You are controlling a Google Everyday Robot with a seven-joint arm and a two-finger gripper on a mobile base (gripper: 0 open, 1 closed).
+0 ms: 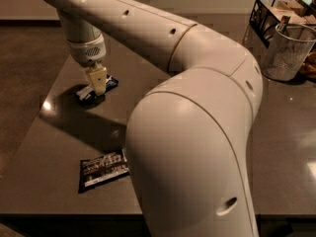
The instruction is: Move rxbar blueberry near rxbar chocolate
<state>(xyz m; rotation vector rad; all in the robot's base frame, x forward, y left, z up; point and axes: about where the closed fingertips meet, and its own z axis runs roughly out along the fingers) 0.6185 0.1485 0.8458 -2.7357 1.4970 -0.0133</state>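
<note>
The rxbar blueberry point(94, 89), a dark blue wrapper with a white panel, lies on the grey table point(64, 132) at the far left. My gripper point(97, 85) hangs straight down onto it, its cream fingers point(98, 79) covering the bar's middle. The rxbar chocolate point(102, 168), a black wrapper with white lettering, lies flat near the table's front edge, well apart from the blue bar. My arm's big white elbow point(192, 147) hides the chocolate bar's right end.
A wire mesh cup point(288, 51) and a black wire basket point(269, 14) stand at the back right. The table's left edge runs close to the blue bar. The front edge lies just below the black bar.
</note>
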